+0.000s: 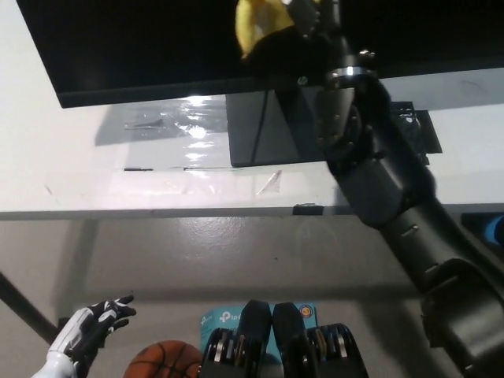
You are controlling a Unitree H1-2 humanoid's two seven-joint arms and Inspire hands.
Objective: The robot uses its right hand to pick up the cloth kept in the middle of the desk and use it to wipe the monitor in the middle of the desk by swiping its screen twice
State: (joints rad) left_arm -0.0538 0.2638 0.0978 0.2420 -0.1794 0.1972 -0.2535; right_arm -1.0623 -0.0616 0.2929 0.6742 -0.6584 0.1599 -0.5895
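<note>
The yellow cloth (253,24) is pressed against the black monitor screen (142,47) near the top of the head view, a little right of the middle. My black right hand (309,14) is shut on the cloth, its arm reaching up from the bottom right across the desk. My white left hand (88,332) hangs low at the lower left, below the desk edge, fingers apart and holding nothing.
The monitor's dark base (260,130) stands on the white desk (94,181). A black square object (416,130) lies on the desk at the right, partly behind my arm. Below the desk, a basketball (161,361) and a teal box (220,319) sit on the floor.
</note>
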